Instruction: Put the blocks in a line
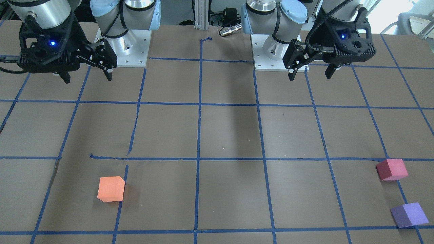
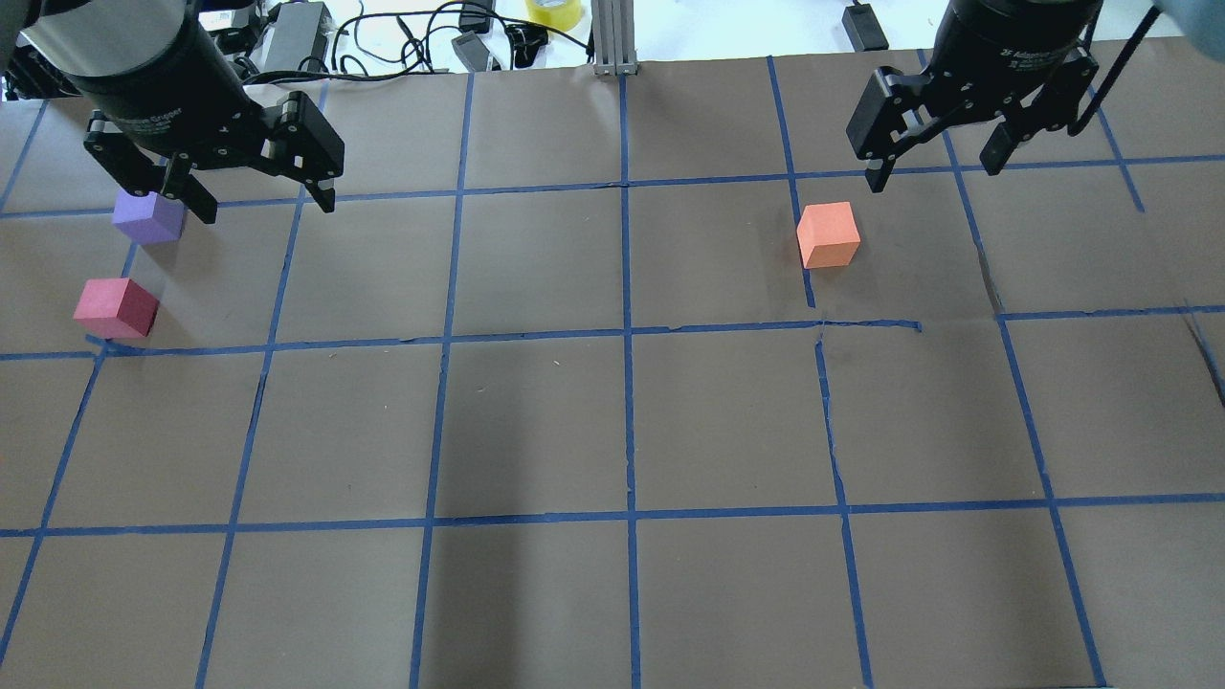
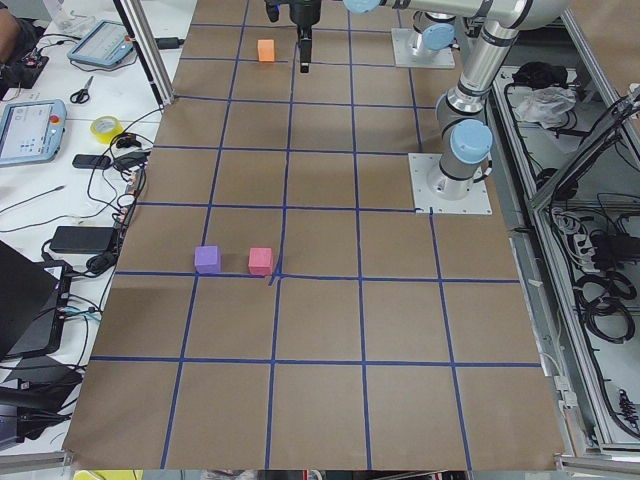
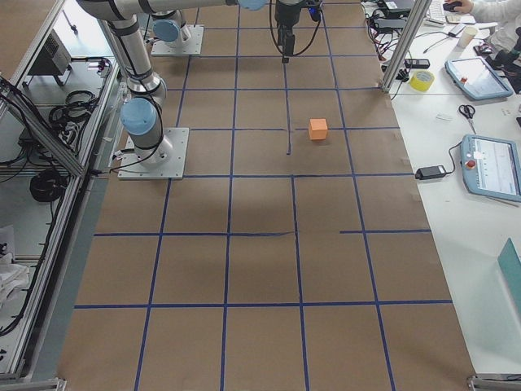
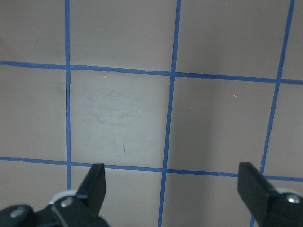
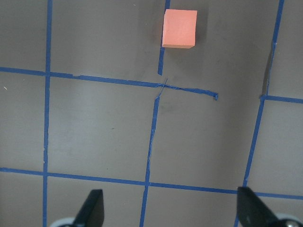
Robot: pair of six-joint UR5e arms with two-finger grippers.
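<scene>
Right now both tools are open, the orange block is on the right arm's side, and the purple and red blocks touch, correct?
No: the purple block and red block stand apart, with a gap, as the exterior left view shows. The left tool and right tool are open, orange block on the right arm's side: correct.

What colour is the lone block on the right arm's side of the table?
The block is orange, clearest in the right wrist-mounted view.
</scene>
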